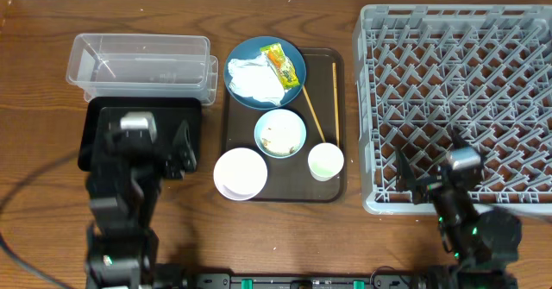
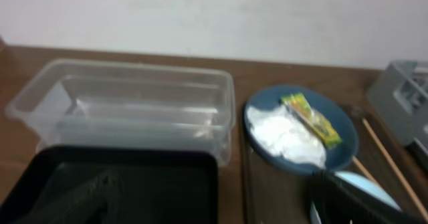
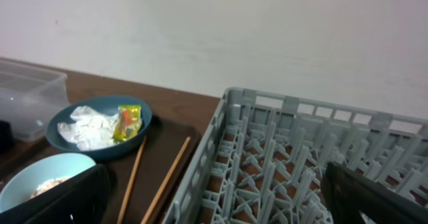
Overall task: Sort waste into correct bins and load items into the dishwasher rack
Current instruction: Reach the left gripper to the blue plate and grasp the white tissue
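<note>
A dark blue plate holds crumpled white tissue and a yellow-green and orange wrapper. It sits on a brown serving tray with chopsticks, a light blue bowl holding food scraps, a white bowl and a white cup. The clear tub and black tray are at the left, the grey rack at the right. My left gripper is open and empty over the black tray. My right gripper is open and empty over the rack's near-left corner.
The dark brown serving tray lies between the bins and the rack. The clear tub stands just behind the black tray. A white wall rises behind the table. The rack's left wall stands close to the serving tray's right edge.
</note>
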`<action>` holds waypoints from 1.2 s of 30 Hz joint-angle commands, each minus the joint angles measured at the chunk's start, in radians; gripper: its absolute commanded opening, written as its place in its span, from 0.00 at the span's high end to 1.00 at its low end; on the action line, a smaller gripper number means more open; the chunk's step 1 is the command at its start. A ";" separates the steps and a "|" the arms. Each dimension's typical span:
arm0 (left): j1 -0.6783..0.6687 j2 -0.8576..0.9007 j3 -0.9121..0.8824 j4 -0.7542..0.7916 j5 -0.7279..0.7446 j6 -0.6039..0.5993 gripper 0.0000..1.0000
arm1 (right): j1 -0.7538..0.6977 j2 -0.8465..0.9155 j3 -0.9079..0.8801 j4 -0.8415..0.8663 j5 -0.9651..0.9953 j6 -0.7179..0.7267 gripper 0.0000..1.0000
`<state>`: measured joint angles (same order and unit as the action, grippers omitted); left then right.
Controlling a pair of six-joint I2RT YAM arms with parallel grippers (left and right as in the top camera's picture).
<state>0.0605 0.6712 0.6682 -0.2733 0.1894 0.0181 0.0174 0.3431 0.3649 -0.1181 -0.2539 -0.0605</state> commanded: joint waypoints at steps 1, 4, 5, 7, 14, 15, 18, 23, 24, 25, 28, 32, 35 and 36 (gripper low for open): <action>-0.039 0.145 0.182 -0.068 0.019 0.064 0.08 | 0.008 0.134 0.128 -0.042 -0.048 -0.038 0.01; -0.084 0.299 0.358 -0.161 0.008 0.067 0.08 | 0.008 0.265 0.254 -0.114 -0.077 -0.046 0.01; -0.100 0.356 0.422 -0.199 0.005 0.067 0.08 | 0.008 0.315 0.306 -0.152 -0.077 -0.046 0.01; -0.128 0.459 0.534 -0.271 0.005 0.067 0.08 | 0.008 0.388 0.387 -0.219 -0.076 -0.046 0.01; -0.211 0.878 0.978 -0.586 0.004 0.045 0.08 | 0.008 0.616 0.649 -0.476 -0.076 -0.046 0.01; -0.219 0.921 1.025 -0.618 0.003 0.037 0.08 | 0.008 0.636 0.668 -0.497 -0.077 -0.046 0.01; -0.251 1.093 1.209 -0.736 0.005 0.022 0.08 | 0.008 0.685 0.698 -0.529 -0.080 -0.045 0.01; -0.319 1.283 1.324 -0.731 0.064 0.022 0.08 | 0.008 0.718 0.697 -0.531 -0.130 -0.045 0.01; -0.325 1.298 1.324 -0.715 0.069 0.022 0.08 | 0.008 0.721 0.697 -0.533 -0.133 -0.045 0.01; -0.337 1.323 1.324 -0.695 0.073 0.022 0.08 | 0.008 0.723 0.697 -0.534 -0.133 -0.045 0.01; -0.366 1.393 1.324 -0.626 0.072 0.023 0.08 | 0.008 0.724 0.697 -0.544 -0.132 -0.044 0.01; -0.388 1.481 1.324 -0.532 0.041 -0.068 0.08 | 0.008 0.724 0.697 -0.576 -0.132 -0.045 0.01; -0.391 1.535 1.324 -0.487 -0.033 -0.216 0.08 | 0.008 0.724 0.697 -0.602 -0.132 -0.045 0.01; -0.391 1.552 1.324 -0.478 -0.062 -0.260 0.08 | 0.008 0.724 0.697 -0.608 -0.132 -0.045 0.01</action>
<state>-0.3359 2.1864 1.9701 -0.7639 0.2108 -0.0788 0.0174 1.0668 1.0409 -0.7151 -0.3706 -0.0990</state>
